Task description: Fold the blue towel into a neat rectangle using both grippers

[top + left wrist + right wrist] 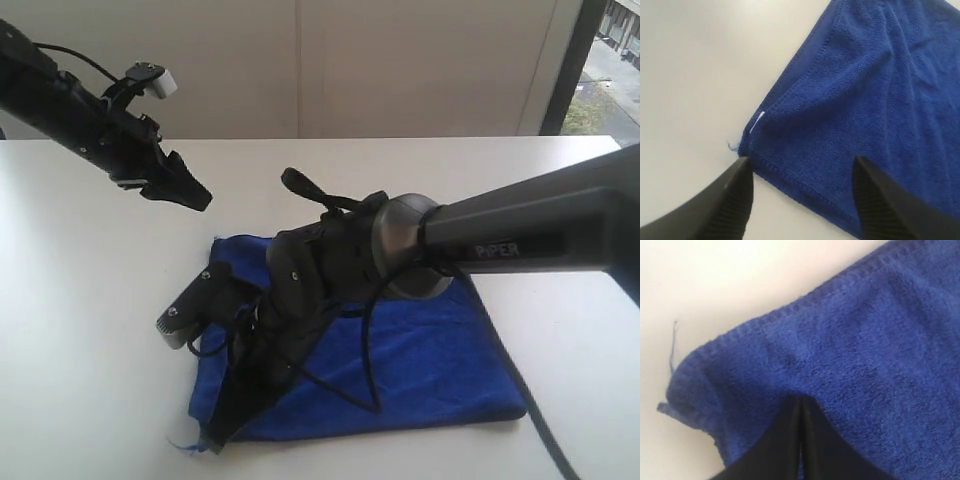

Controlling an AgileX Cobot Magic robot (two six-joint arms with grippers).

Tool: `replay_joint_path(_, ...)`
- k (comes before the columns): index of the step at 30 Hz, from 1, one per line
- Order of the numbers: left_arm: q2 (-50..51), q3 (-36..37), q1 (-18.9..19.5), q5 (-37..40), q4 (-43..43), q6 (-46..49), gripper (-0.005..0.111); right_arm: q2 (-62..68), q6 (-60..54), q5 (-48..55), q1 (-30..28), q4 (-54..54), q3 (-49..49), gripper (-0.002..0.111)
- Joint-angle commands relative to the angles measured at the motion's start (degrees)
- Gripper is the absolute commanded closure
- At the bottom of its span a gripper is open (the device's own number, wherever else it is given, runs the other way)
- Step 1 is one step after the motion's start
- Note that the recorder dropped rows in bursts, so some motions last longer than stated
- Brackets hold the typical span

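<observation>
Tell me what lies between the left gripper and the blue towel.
Nothing but bare white table, seen in the exterior view; the left gripper hangs open, apart from the blue towel.

Only 1 word can be read: "PiPER", printed in pale letters on the long dark grey arm link (510, 248) (exterior view, right side). The small white label (757, 121) on the blue microfibre towel (880, 100) cannot be read.

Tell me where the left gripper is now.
In the exterior view the left gripper hangs open at upper left, over the table, apart from the blue towel.
</observation>
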Motion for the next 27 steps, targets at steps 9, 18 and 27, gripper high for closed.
replay_joint_path(9,4.5,-0.2,0.1,-0.4,-3.2,3.4,0.045,0.8,-2.8,8.3,2.3,0.0,0.2,0.108)
replay_joint_path(18,7.4,-0.2,-3.7,-4.7,-2.4,8.7,0.046,0.8,-2.8,10.2,2.3,0.0,0.2,0.108)
replay_joint_path(27,8.4,-0.2,-9.7,-10.3,-2.9,10.9,0.103,0.8,-2.8,10.5,2.3,0.0,0.2,0.108)
